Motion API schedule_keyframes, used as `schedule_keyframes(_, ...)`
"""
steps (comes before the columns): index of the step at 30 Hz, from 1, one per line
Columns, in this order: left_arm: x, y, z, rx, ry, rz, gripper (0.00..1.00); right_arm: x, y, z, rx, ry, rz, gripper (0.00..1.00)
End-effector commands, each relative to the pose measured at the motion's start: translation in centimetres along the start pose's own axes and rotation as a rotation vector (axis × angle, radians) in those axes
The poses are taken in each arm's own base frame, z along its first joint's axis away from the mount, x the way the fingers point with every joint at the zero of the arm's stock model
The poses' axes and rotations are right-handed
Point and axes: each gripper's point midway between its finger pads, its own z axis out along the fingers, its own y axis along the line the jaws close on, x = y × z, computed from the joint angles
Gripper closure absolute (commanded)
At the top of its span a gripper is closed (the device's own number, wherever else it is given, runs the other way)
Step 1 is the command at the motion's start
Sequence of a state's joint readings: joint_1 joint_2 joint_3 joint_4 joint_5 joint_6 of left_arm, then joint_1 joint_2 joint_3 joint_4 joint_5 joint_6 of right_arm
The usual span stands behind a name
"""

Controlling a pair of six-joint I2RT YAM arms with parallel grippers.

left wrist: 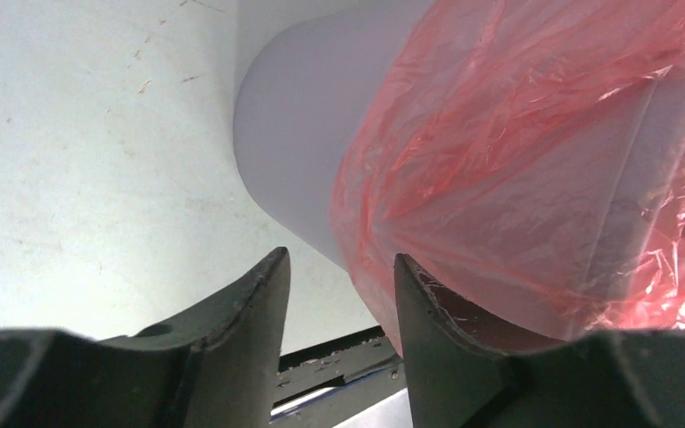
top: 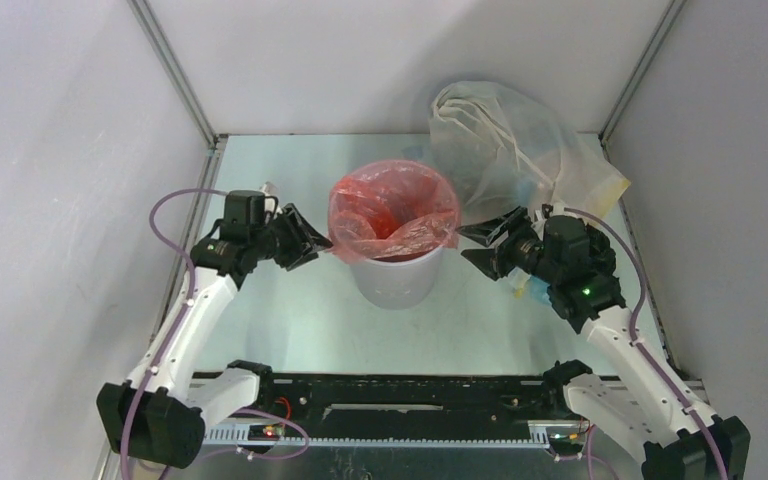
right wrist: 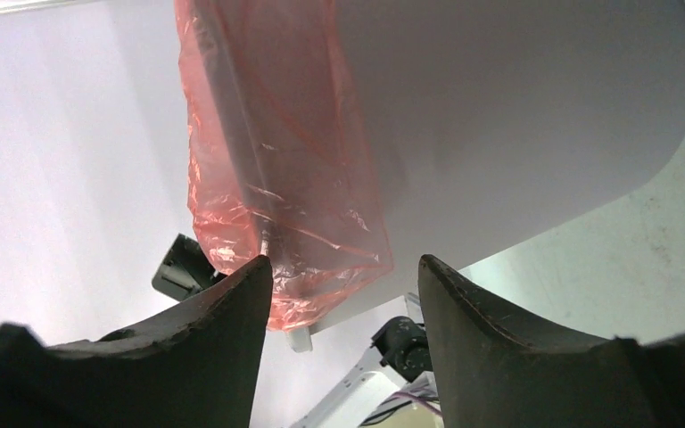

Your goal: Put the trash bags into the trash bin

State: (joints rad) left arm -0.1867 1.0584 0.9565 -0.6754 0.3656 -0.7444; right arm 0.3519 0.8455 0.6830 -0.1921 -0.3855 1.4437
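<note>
Plainly the red-pink trash bag (top: 392, 208) sits in the trash bin (top: 397, 280), its middle sunk inside and its crinkled edge folded out over the rim. The bin stands upright near the middle of the tabletop (top: 290, 320), with a clear stuffed bag (top: 505, 140) behind it to the right. The left claw (top: 315, 240) is just beside the bin's left side, jaws apart and gripping nothing; the bag's edge lies close by one finger (left wrist: 419, 308). The right claw (top: 475, 245) is at the bin's right side, jaws spread wide and empty, the bag's hanging hem showing beyond the gap between them
</note>
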Motion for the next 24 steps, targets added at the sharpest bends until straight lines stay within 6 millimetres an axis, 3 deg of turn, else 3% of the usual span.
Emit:
schedule_keyframes(1,-0.4,0.2,-1.7,-0.039,-0.08,-0.131,0.46,-0.6,1.4,0.2,-0.055,-0.025,0.07,0.38)
schedule_keyframes(9,1.5,-1.3,-2.5,0.163,-0.066,-0.468,0.44,-0.4,0.4,0.5,-0.05,-0.016,0.124,0.51)
schedule_keyframes(15,2.0,-2.1,-2.2,0.32,-0.048,-0.707,0.4,0.1,-0.2,0.9,-0.055,0.015,0.158,0.53)
schedule_keyframes(24,1.1,0.1,-3.6,0.397,-0.208,-0.95,0.38,0.9,0.5,1.6,-0.08,0.056,0.167,0.62)
